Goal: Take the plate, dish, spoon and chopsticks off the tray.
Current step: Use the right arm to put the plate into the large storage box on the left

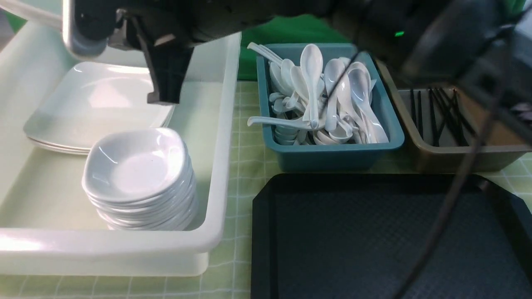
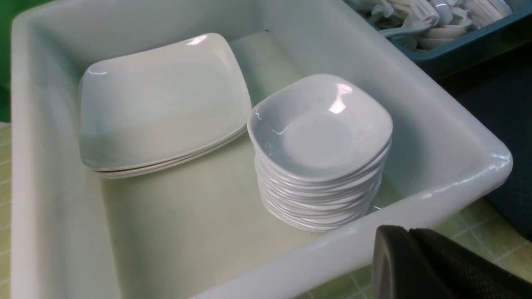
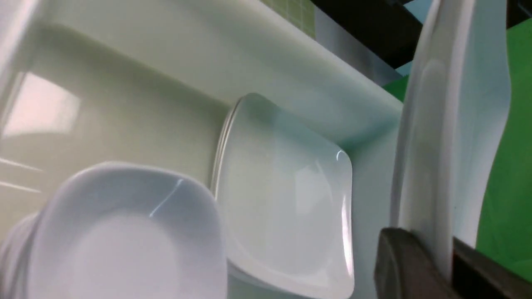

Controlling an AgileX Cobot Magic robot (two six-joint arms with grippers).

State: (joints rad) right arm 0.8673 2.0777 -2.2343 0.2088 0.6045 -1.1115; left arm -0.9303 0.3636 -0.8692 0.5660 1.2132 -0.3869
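Note:
The black tray lies at the front right with nothing on it. My right gripper is shut on the rim of the white plate, held edge-on above the white tub. In the front view its black fingers hang over the stack of plates. The top dish sits on a stack of dishes in the tub. My left gripper is shut and empty, above the tablecloth just outside the tub's near corner. Spoons and chopsticks lie in bins.
A teal bin full of white spoons and a brown bin with black chopsticks stand behind the tray. The right arm and its cable cross the top and right of the front view. A green checked cloth covers the table.

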